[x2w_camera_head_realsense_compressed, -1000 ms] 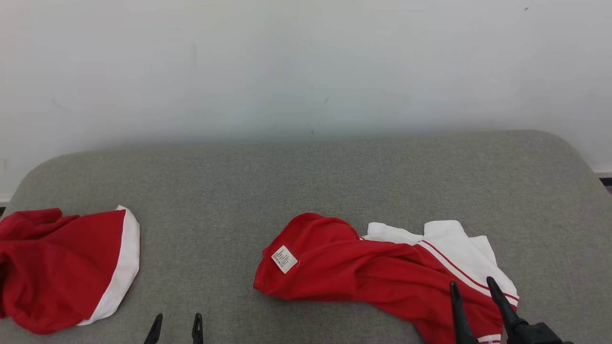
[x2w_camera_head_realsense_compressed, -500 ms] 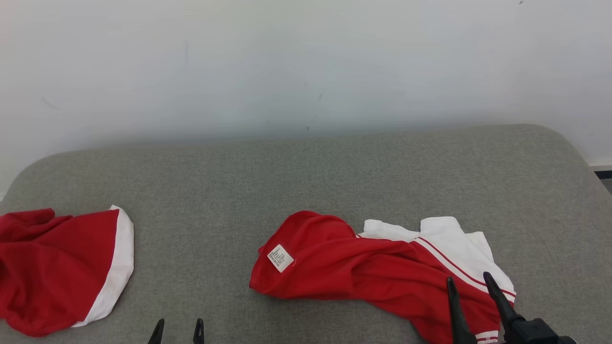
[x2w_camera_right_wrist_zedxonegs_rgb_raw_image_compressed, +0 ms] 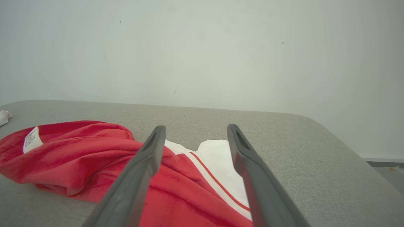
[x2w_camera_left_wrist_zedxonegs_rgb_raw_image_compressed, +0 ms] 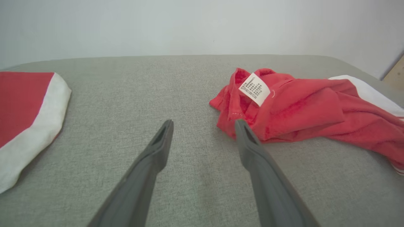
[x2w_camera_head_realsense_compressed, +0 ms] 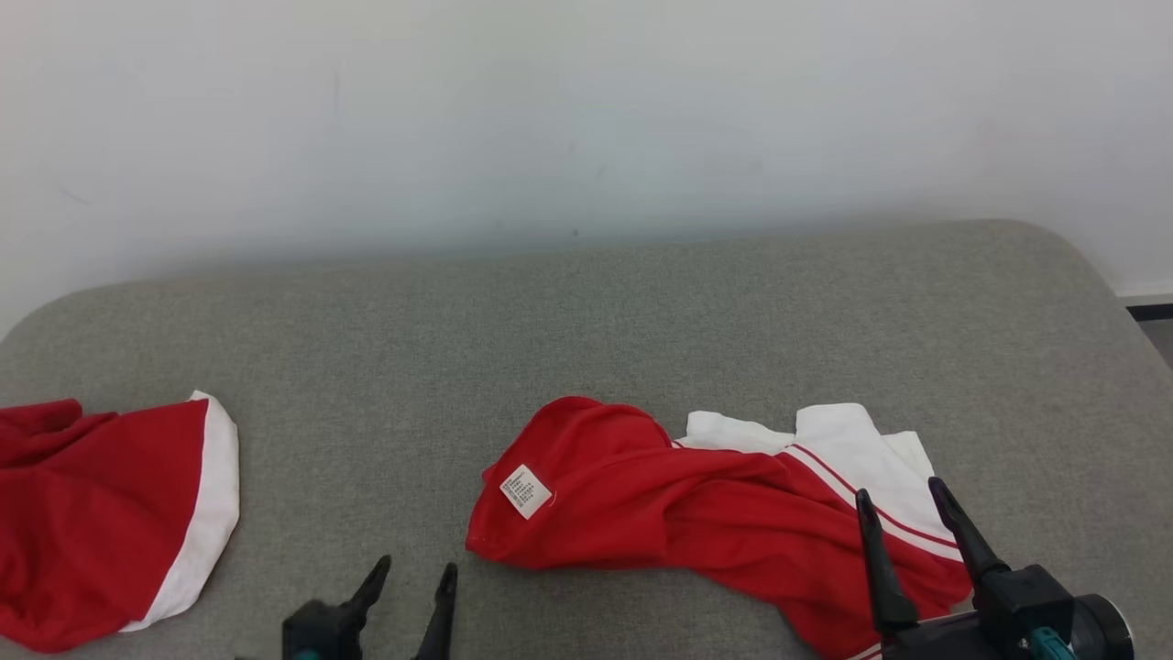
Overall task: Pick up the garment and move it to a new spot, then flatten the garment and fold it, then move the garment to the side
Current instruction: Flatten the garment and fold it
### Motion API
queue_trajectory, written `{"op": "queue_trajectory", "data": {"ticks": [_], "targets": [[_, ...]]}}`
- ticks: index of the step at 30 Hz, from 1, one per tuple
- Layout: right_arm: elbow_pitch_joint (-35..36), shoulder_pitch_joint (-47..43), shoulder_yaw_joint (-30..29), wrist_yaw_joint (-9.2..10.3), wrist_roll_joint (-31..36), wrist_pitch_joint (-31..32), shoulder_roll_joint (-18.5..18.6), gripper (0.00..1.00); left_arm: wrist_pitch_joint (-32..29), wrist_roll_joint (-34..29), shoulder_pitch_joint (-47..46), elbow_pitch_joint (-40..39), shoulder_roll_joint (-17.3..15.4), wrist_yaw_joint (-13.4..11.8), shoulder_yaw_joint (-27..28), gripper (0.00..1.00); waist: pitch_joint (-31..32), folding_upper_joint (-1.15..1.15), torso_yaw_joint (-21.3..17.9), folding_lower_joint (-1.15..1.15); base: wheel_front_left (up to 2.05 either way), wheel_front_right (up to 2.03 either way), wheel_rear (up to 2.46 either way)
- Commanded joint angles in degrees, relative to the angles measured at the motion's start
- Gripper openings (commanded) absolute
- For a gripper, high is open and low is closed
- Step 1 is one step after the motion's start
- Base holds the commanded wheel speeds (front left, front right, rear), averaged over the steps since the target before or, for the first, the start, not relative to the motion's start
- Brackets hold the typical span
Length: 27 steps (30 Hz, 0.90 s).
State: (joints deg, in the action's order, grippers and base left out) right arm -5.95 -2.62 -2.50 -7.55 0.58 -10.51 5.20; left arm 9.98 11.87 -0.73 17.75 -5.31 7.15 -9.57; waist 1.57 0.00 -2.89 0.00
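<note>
The only print is on a small white care label [x2w_camera_head_realsense_compressed: 526, 491] sewn near the left end of the red and white garment [x2w_camera_head_realsense_compressed: 715, 522]. It carries several short lines of dark characters, too small and blurred to read, even in the closer left wrist view.

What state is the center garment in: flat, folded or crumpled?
Crumpled. The garment lies bunched in ridges, its label showing and red cloth lapped over its white panel. It is neither flat nor folded.

2 red-and-white garments [x2w_camera_head_realsense_compressed: 641, 513] [x2w_camera_head_realsense_compressed: 101, 513], 2 claws [x2w_camera_head_realsense_compressed: 416, 566] [x2w_camera_head_realsense_compressed: 899, 489], 1 grey table [x2w_camera_head_realsense_compressed: 586, 321] (1 white label [x2w_camera_head_realsense_compressed: 526, 491] on 1 garment)
</note>
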Motion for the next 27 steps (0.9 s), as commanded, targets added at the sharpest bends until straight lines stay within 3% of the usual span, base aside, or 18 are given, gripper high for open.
{"op": "queue_trajectory", "data": {"ticks": [1, 6, 10, 18, 19, 21, 22, 27], "targets": [[0.8, 0.5, 0.2, 0.14, -0.2, 0.3, 0.3, 1.0, -2.8, 2.5, -3.5, 1.3, -1.6, 0.4, -3.0, 1.0, -0.6, 0.0, -0.3, 0.0, 0.0, 0.0, 0.0], [1.1, 0.5, 1.2, 0.14, -0.8, 0.7, 0.0, 1.0, -11.5, 13.2, -12.2, 4.8, -6.9, 0.3, -11.6, 1.0, -1.8, 0.0, -2.1, 0.0, 0.0, 0.0, 0.0], [0.7, 0.7, 2.0, 0.14, -1.1, 0.5, -0.3, 1.0, -14.6, 18.3, -14.6, 6.7, -9.2, 0.3, -13.6, 1.0, -2.5, 0.0, -3.8, 0.0, 0.0, 0.0, 0.0], [0.8, 1.4, 1.6, 0.14, -1.1, 0.0, 0.1, 1.0, -15.9, 22.8, -16.4, 8.0, -11.5, 0.3, -16.1, 1.0, -3.4, 0.0, -5.1, 0.0, 0.0, 0.0, 0.0], [0.8, 1.5, 1.7, 0.14, -1.1, 0.0, 0.2, 1.0, -15.9, 23.4, -16.5, 8.2, -11.6, 0.3, -16.4, 0.84, -3.4, 0.0, -5.2, 0.0, 0.0, 0.0, 0.0], [0.9, 1.6, 1.7, 0.14, -1.0, 0.1, 0.3, 1.0, -16.3, 24.0, -16.9, 8.5, -11.9, 0.3, -17.0, 0.21, -3.6, 0.0, -5.3, 0.0, 0.0, 0.0, 0.0], [0.9, 1.7, 1.8, 0.14, -0.9, 0.2, 0.3, 1.0, -16.3, 24.3, -17.1, 8.7, -11.9, 0.3, -17.3, 0.0, -3.7, 0.0, -5.2, 0.0, 0.0, 0.0, 0.0], [0.8, 3.3, 3.9, 0.14, -1.2, 2.3, 2.2, 1.0, -15.5, 25.1, -17.3, 8.8, -12.2, 0.3, -18.1, 0.0, -4.7, 0.0, -4.7, 0.0, 0.0, 0.0, 0.0]]}}
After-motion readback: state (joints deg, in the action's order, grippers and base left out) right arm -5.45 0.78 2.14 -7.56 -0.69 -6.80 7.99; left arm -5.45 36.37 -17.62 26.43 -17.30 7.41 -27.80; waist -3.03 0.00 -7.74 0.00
